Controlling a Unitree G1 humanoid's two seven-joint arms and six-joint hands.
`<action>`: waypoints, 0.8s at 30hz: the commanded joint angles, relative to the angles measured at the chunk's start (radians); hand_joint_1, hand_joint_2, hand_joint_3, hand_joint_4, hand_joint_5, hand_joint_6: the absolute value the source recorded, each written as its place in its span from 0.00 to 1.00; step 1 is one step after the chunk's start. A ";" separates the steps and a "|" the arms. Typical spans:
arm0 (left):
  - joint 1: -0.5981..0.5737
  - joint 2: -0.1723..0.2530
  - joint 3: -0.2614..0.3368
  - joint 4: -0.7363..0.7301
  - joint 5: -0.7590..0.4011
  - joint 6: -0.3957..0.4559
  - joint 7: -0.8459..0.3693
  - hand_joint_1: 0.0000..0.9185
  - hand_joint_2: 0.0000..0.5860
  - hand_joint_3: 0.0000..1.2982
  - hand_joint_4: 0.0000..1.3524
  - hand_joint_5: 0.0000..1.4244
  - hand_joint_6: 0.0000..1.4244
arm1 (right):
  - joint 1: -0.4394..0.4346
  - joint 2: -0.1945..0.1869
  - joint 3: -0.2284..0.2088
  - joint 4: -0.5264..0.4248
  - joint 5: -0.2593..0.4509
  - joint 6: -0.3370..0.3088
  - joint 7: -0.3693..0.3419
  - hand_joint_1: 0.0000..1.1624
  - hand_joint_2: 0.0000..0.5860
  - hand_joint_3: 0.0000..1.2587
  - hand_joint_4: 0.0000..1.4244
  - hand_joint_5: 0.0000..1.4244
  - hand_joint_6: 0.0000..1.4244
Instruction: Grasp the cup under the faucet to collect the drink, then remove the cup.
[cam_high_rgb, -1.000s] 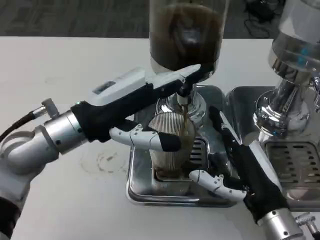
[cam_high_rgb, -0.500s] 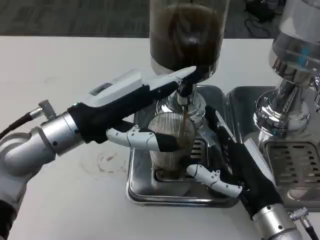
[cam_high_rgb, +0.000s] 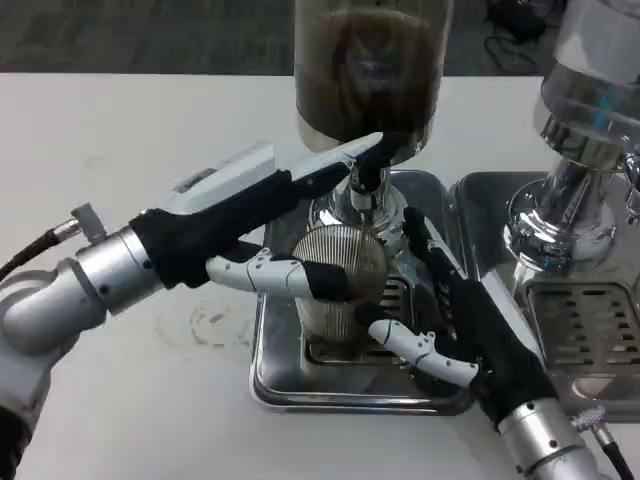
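Note:
A ribbed clear cup (cam_high_rgb: 338, 290) stands on the steel drip tray (cam_high_rgb: 268, 375), directly under the faucet (cam_high_rgb: 362, 192) of the dark drink dispenser (cam_high_rgb: 365, 75). My left hand (cam_high_rgb: 265, 215) reaches in from the left. Its long fingers (cam_high_rgb: 345, 160) lie stretched up against the faucet lever and its thumb (cam_high_rgb: 285, 277) lies across the cup's front. My right hand (cam_high_rgb: 465, 320) is close to the cup's right side, fingers spread, its thumb (cam_high_rgb: 410, 345) by the cup's base. Whether it touches the cup I cannot tell.
A second chrome dispenser (cam_high_rgb: 575, 190) with its own grated tray (cam_high_rgb: 590, 330) stands at the right, close to my right forearm. A faint ring stain (cam_high_rgb: 210, 325) marks the white table left of the tray.
My right hand has moved forward and leftward, closer to the cup. The brown stream seen falling into the cup earlier is no longer plain. My left hand has hardly moved.

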 joint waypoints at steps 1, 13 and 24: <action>0.025 0.009 -0.013 0.002 0.009 0.022 -0.047 0.00 0.08 0.04 0.00 0.04 0.05 | -0.012 0.012 -0.004 0.017 0.004 -0.023 0.001 0.52 0.38 0.00 0.00 0.00 0.00; 0.032 -0.006 0.007 -0.031 -0.098 0.073 -0.119 0.00 0.08 0.04 0.00 0.04 0.05 | -0.003 0.029 -0.008 0.010 0.004 -0.022 -0.004 0.52 0.38 0.00 0.00 0.00 0.00; 0.037 -0.044 0.066 -0.062 -0.232 0.158 -0.220 0.00 0.09 0.05 0.00 0.04 0.05 | 0.000 0.032 -0.006 0.010 0.000 -0.023 -0.006 0.52 0.38 0.00 0.00 0.00 0.00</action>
